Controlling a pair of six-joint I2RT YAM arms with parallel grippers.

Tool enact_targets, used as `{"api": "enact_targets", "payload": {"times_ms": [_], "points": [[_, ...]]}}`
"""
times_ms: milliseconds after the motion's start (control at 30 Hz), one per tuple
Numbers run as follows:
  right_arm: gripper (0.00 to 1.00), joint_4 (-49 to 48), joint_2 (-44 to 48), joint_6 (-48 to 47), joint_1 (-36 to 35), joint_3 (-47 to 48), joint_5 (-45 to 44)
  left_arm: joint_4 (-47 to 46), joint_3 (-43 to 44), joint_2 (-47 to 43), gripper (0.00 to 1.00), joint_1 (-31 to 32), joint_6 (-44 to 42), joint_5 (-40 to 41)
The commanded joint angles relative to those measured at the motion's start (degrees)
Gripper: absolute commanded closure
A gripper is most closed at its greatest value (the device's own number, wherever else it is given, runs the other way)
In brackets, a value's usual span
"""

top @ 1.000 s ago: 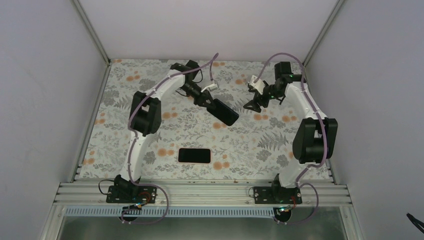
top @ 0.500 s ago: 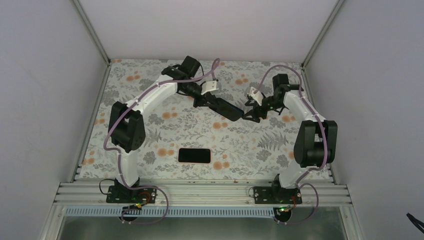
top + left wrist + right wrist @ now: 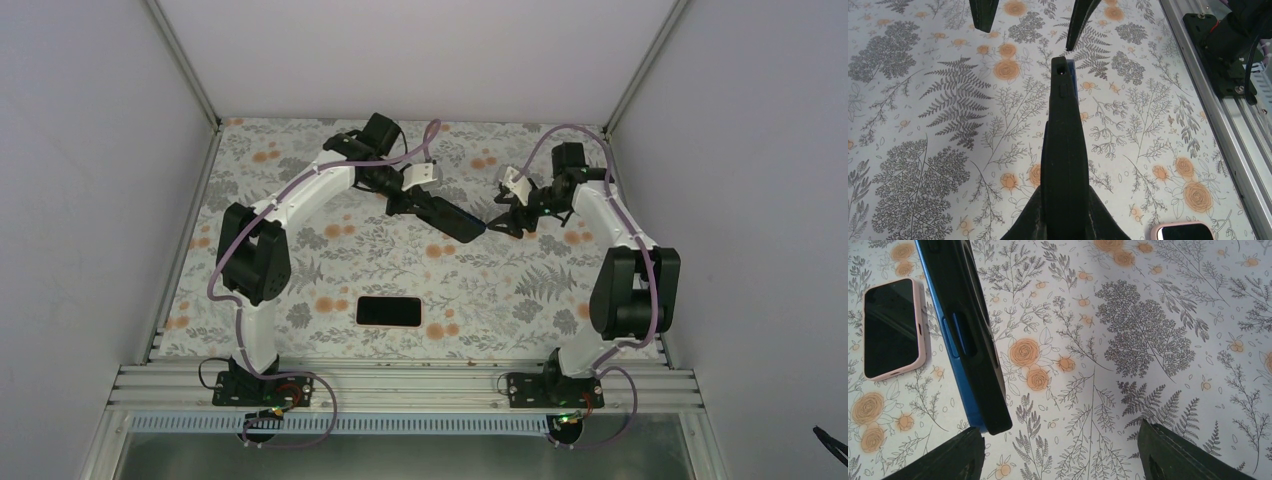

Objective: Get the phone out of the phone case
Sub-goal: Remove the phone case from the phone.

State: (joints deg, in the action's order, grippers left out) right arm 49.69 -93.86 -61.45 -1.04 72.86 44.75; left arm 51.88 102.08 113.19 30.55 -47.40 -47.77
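A pink-edged phone (image 3: 387, 311), black with a glossy screen, lies flat on the table, near the front middle. It also shows in the right wrist view (image 3: 888, 325) with its pink edge. My left gripper (image 3: 410, 205) is shut on a black slab with a blue edge (image 3: 455, 220), the phone in its case, and holds it above the table, seen edge-on in the left wrist view (image 3: 1063, 125). My right gripper (image 3: 503, 220) is open. The slab's free end (image 3: 983, 390) hangs close to its left finger, ungripped.
The flowered table cover (image 3: 330, 260) runs to grey walls at the back and sides. An aluminium rail (image 3: 400, 385) with both arm bases lies along the near edge. A corner of the pink-edged phone (image 3: 1183, 231) shows low in the left wrist view.
The left arm has swung and turned the slab toward the right arm. The right gripper has come in to the slab's free end and stayed open. The pink-edged phone has not moved.
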Motion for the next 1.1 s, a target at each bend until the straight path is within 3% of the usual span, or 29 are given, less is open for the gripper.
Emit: {"api": "enact_targets", "payload": {"times_ms": [0,1067], "points": [[0.22,-0.1,-1.0,-0.1,0.3,1.8,1.8,-2.2,0.7,-0.9,0.98,0.0,-1.0,-3.1],[0.25,0.1,-4.5,-0.5,-0.5,1.6,2.6,-2.2,2.6,-0.6,0.98,1.7,0.3,-3.4]]}}
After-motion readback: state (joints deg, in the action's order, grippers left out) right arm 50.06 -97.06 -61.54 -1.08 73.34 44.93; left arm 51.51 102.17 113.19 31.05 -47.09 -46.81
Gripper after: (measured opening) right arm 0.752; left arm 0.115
